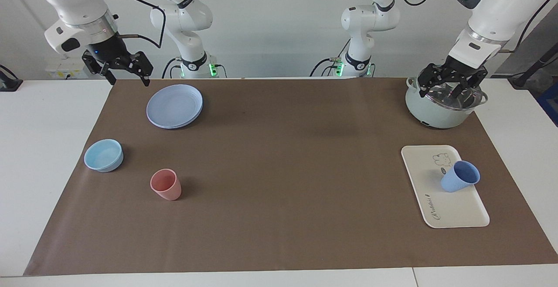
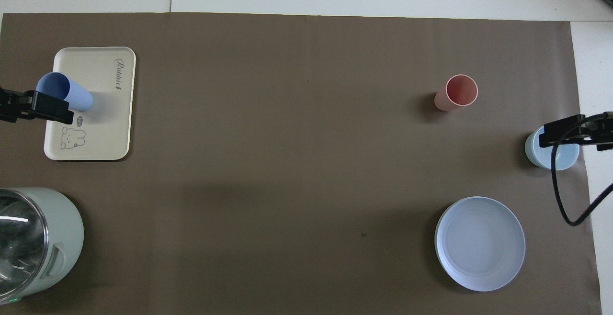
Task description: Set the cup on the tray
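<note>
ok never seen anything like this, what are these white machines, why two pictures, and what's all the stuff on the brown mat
The white machines are two robot arms, each ending in a two-finger gripper. One picture looks at them from across the table; the other looks down from above their own end, so the sides swap.

The left gripper is up over the cream tray, next to a pale green pot. The right gripper hangs over the mat at its own end. Both hold nothing.

On the mat lie a cream tray with a blue cup standing on it, a pink cup, a light-blue bowl and a round blue plate.
</note>
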